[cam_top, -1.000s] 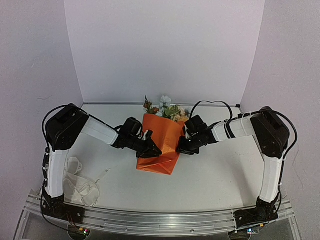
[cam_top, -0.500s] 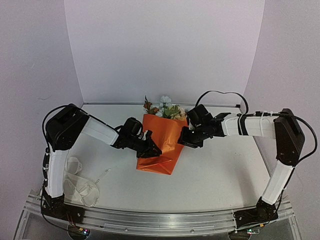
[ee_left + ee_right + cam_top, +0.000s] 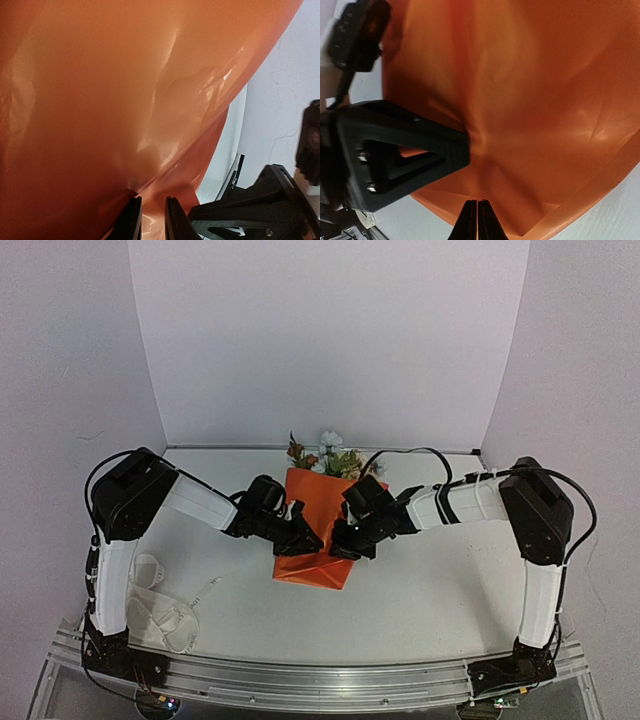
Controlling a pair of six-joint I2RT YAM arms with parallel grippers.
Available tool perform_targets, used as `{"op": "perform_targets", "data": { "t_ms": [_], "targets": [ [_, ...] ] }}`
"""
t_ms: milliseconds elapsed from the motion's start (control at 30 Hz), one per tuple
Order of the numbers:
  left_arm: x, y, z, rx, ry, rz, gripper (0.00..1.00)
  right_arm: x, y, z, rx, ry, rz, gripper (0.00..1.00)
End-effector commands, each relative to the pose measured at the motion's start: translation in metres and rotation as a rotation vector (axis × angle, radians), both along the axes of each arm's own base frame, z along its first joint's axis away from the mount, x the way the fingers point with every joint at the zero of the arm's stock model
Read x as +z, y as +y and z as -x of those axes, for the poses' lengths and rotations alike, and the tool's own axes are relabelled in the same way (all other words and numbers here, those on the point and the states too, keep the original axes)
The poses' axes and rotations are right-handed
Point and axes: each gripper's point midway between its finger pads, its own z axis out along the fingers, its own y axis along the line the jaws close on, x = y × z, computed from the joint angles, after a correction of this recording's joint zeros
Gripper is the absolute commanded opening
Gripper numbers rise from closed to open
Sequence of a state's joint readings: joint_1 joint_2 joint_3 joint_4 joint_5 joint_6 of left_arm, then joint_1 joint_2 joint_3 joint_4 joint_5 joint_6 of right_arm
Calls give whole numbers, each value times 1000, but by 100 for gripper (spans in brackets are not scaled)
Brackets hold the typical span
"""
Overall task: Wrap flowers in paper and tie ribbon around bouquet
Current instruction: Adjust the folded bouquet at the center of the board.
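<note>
The bouquet stands mid-table: an orange paper (image 3: 318,525) wrap with the flowers (image 3: 325,456) poking out of its far end. My left gripper (image 3: 306,539) is partly open on the paper (image 3: 100,100) at the wrap's left side; orange sheet runs between its fingers (image 3: 131,220). My right gripper (image 3: 343,543) lies over the wrap's right front, jaws pressed together, tips against the paper (image 3: 545,100) with nothing visible between them. The ribbon (image 3: 160,608) lies in loose white loops near the left arm's base.
The white back wall and side walls close in the table (image 3: 450,580). In the right wrist view my left gripper (image 3: 410,160) sits close by, only a short gap from my right gripper (image 3: 477,201).
My right gripper has swung left from the wrap's right edge onto its front and has shut. The left arm and the wrap have stayed put.
</note>
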State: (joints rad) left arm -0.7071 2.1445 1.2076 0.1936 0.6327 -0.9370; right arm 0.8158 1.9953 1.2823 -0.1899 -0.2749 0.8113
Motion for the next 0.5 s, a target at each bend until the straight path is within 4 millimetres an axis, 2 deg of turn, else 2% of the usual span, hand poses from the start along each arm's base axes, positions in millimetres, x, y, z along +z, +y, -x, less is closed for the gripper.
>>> {"op": "perform_targets", "data": {
  "t_ms": [0,167,267,367,467],
  "targets": [
    [20,-3,-5,-6,-72,27,19,-19,-3,6,-44,43,-29,3],
    [35,-2,-6,-9,-101,44,23,-43,-20,15,-87,77,25,2],
    [54,2,-7,-17,-133,71,29,-54,-27,20,-102,99,47,1],
    [70,11,-2,-32,-165,86,33,-60,-32,23,-114,112,64,0],
    [75,23,8,-56,-161,101,34,-64,-34,25,-120,118,72,0]
  ]
}}
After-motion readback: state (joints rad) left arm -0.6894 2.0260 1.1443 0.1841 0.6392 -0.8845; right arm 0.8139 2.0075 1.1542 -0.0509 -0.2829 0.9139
